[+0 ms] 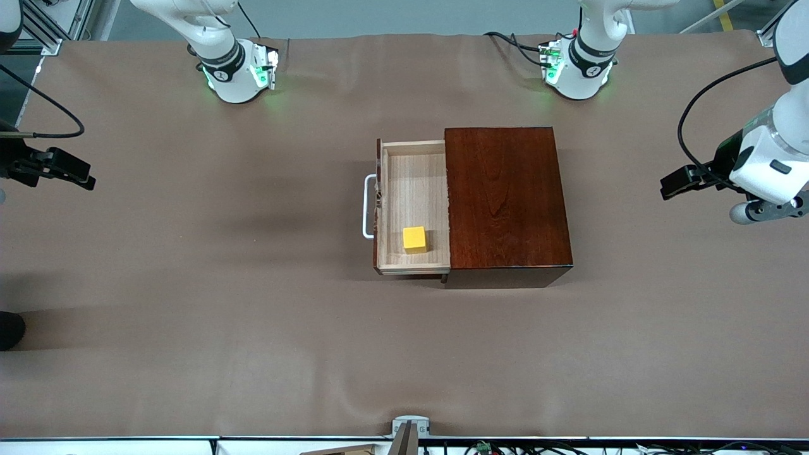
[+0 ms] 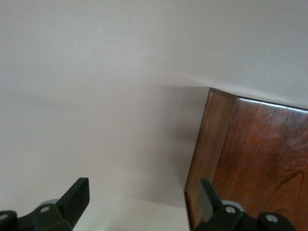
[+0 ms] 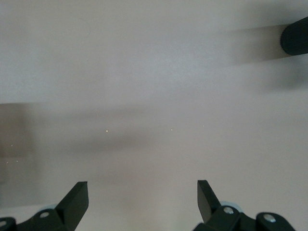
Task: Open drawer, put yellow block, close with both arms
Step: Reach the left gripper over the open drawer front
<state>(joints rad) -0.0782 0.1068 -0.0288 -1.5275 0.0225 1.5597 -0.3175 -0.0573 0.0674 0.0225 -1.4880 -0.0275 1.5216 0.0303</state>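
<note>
The drawer stands pulled out of the dark mahogany box toward the right arm's end of the table, its white handle outermost. The yellow block lies in the light-wood tray, toward the end nearer the front camera. My left gripper hangs open and empty over the table at the left arm's end. In the left wrist view the left gripper has a corner of the box beside one finger. My right gripper waits open over bare table at the right arm's end; the right gripper holds nothing.
A dark rounded object sits at the table's edge at the right arm's end, also seen as a dark shape in the right wrist view. A camera mount stands at the edge nearest the front camera. Brown cloth covers the table.
</note>
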